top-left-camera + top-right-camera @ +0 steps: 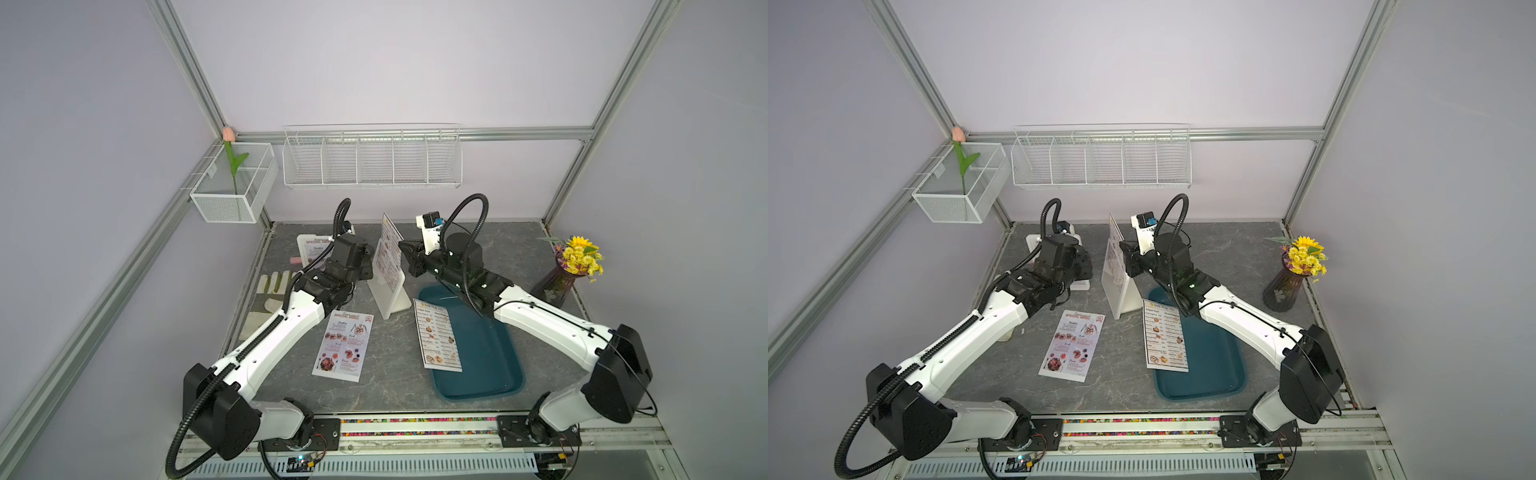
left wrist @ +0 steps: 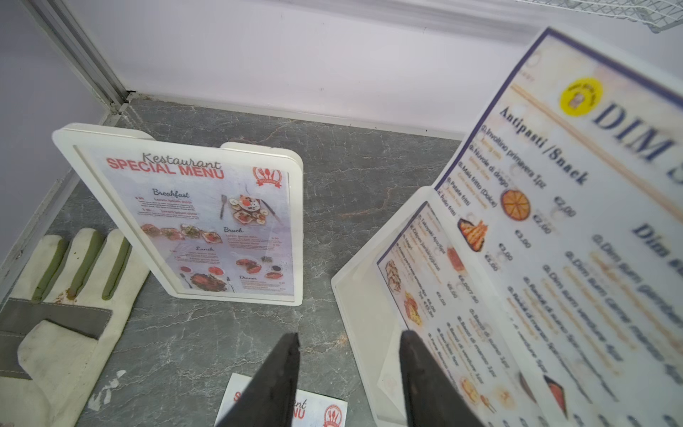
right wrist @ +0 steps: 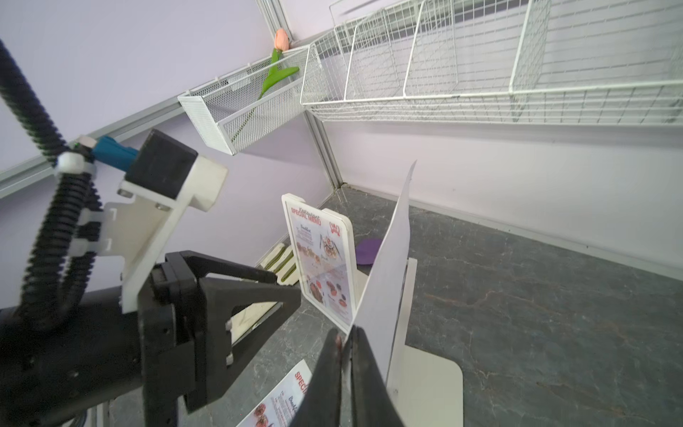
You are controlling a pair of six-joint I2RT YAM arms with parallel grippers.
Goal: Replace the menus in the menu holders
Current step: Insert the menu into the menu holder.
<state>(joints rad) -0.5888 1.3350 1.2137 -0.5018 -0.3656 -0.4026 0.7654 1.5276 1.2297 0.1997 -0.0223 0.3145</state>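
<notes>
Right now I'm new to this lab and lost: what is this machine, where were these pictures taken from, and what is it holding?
Two robot arms share one table. Two pictures look down from above; two come from cameras on the arms' wrists. The right gripper is shut on a DIM SUM INN menu sticking out of the middle menu holder. The left gripper is open, empty. Also there: a rear holder showing a SPECIAL MENU, a loose SPECIAL MENU sheet, another DIM SUM INN sheet partly on a teal tray, a glove, a flower vase.

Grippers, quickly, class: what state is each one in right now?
Left gripper: open, holding nothing.
Right gripper: shut on the DIM SUM INN menu.
</notes>
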